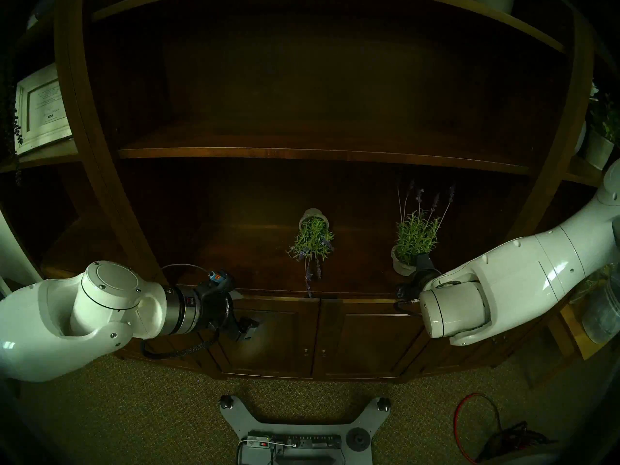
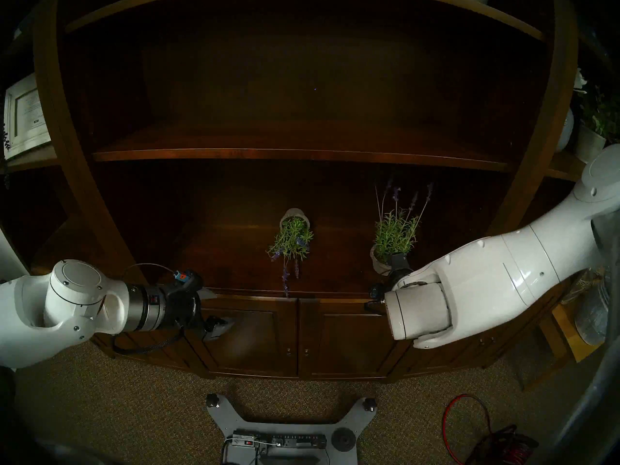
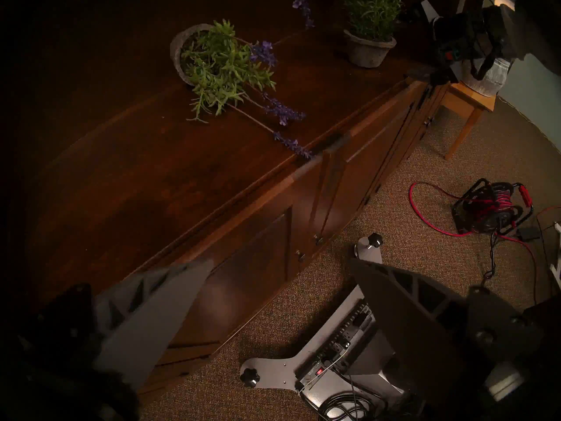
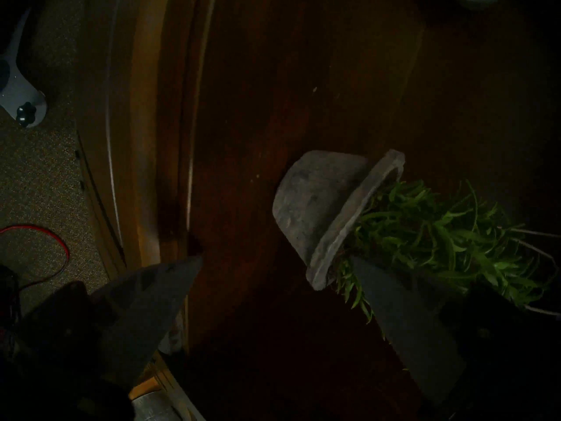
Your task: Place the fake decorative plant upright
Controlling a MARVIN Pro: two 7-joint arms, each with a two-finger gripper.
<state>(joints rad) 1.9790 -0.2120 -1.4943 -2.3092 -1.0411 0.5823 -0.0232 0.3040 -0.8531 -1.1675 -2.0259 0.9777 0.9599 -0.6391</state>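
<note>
A fake lavender plant in a grey pot (image 1: 313,238) (image 2: 292,236) lies on its side mid-shelf on the dark wooden cabinet top (image 1: 235,253). Its pot faces the back and its purple flower stems reach the front edge; it also shows in the left wrist view (image 3: 218,68). A second, matching plant (image 1: 416,236) (image 2: 396,234) (image 3: 370,40) stands upright to the right. My right gripper (image 1: 416,274) (image 4: 276,258) is open just in front of that pot (image 4: 318,204), one finger against the foliage. My left gripper (image 1: 243,311) (image 3: 280,261) is open and empty at the cabinet's front edge, far left.
A shelf board (image 1: 318,154) runs above the plants. A framed picture (image 1: 43,108) stands in the left bay and a white potted plant (image 1: 600,142) in the right bay. A red cable reel (image 3: 491,204), a wooden stool (image 3: 467,101) and my base (image 1: 302,430) are on the carpet.
</note>
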